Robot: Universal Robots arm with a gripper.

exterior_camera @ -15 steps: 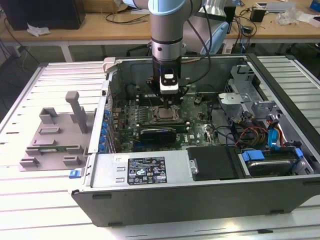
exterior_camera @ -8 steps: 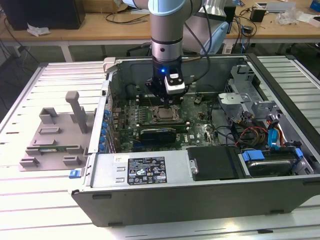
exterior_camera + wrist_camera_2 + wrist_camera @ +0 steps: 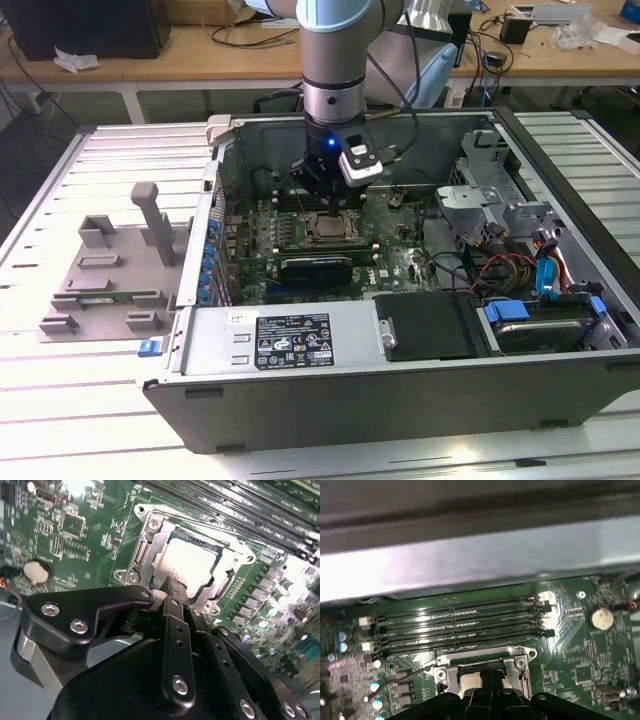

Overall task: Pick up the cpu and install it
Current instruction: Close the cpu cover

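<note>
Computer case (image 3: 400, 395) open on top; RAM slots (image 3: 460, 625) & black card (image 3: 315, 268) hem socket frame (image 3: 150, 545) closely.

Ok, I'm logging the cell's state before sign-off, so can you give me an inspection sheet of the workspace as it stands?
Surface: slatted metal table, carrying the open computer case.
Job's things: cpu, silvery top up, lying within the socket frame on the green motherboard.
Clutter: grey plastic tray with upright posts, on the table beside the case at the exterior view's left.
Grippers: gripper inside the case, low over the cpu's edge; contact not certain.
Cables: coloured wires bundled inside the case at the exterior view's right.
Surroundings: wooden bench behind the table, with loose cables on it.
</note>
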